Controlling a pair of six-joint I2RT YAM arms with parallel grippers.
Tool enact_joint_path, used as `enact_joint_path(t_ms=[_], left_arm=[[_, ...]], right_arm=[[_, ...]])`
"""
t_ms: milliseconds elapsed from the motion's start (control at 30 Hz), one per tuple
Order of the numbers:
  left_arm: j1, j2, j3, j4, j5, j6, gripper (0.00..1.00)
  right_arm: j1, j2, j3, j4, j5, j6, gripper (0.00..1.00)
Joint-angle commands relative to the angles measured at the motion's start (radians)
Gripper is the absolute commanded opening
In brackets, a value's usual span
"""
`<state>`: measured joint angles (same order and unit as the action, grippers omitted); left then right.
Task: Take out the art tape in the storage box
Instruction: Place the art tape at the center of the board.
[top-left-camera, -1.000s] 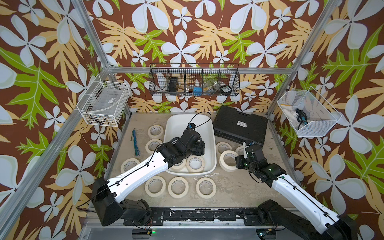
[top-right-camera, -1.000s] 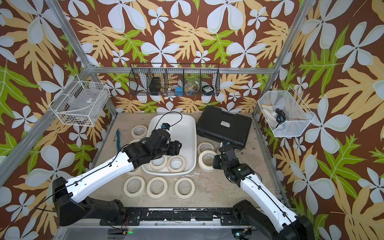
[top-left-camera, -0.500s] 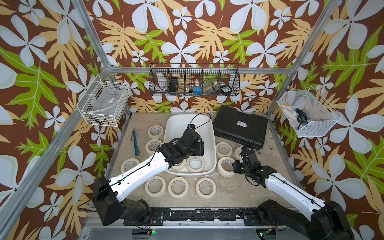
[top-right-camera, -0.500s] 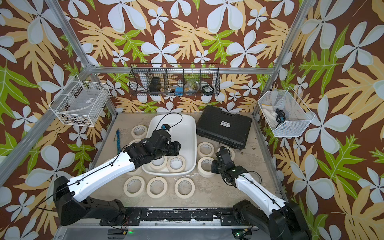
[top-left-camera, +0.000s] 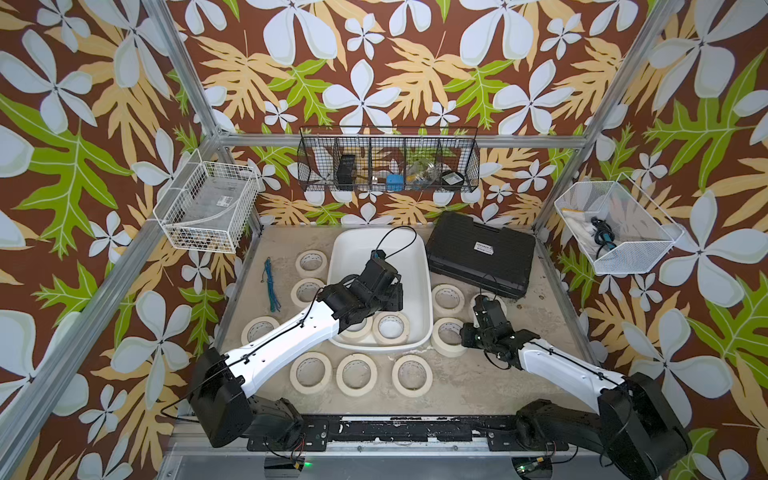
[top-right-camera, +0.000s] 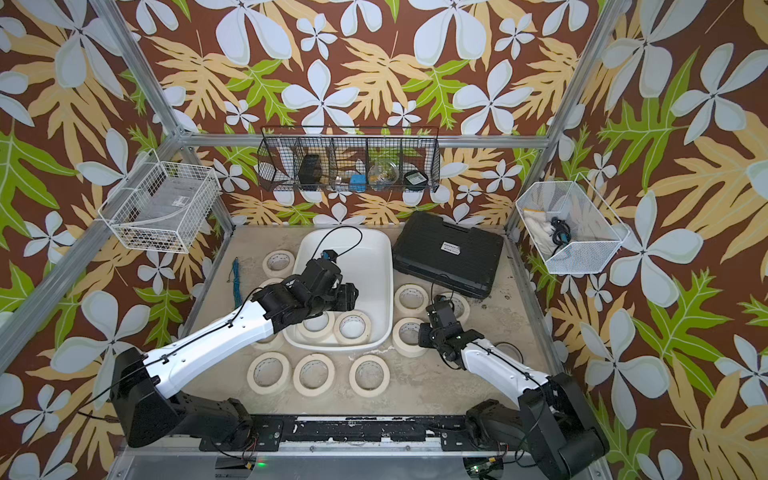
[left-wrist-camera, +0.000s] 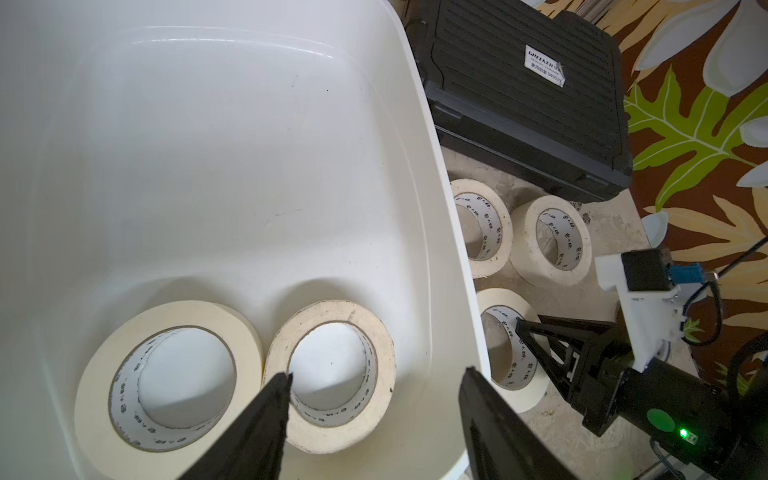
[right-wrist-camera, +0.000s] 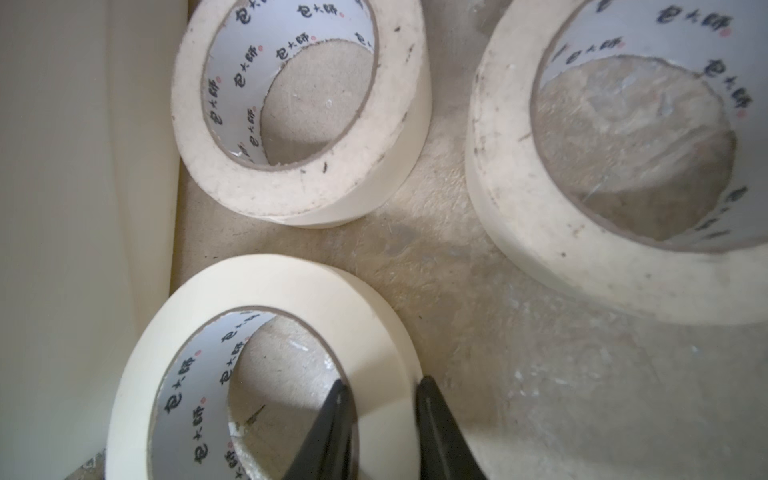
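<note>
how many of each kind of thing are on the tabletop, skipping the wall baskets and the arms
art tape rolls: 11
white storage box: 1
black case: 1
blue cord: 1
total: 14

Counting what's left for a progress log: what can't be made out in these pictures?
Both top views: left arm covers part of one tape roll in the storage box.
Top views: fingertips of the right gripper hidden under its wrist.
Right wrist view: its gripped roll cut by lower edge.
</note>
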<state>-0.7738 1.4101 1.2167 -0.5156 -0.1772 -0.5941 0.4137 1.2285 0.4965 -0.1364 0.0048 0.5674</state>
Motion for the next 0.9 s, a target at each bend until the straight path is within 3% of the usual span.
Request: enact_joint_path(t_ms=[0,200,567,733,867], left_arm=[[0.007,0.004,-0.002,0.006,0.005,-0.005,0.68],[0.011,0.009,-0.005,0.006,0.004,-0.001,0.68],[0.049,0.021,-0.051,0.039,0.029,-0.022,0.68],[0.067,0.036,-0.069,0.045,0.039,-0.018,0.68],[0.072,0.049,-0.068,0.04,0.043,-0.012,0.68]], right_arm=[[0.002,0.013,-0.002,0.067,0.02,-0.017,0.06],[0.002,0.027,-0.006,0.097,0.034,-0.02,0.1],[0.016,0.023,0.006,0.071,0.01,-0.008,0.28],[0.028,0.0,0.011,0.015,0.031,-0.012,0.42],[0.029,-0.012,0.024,-0.013,0.034,-0.017,0.46]])
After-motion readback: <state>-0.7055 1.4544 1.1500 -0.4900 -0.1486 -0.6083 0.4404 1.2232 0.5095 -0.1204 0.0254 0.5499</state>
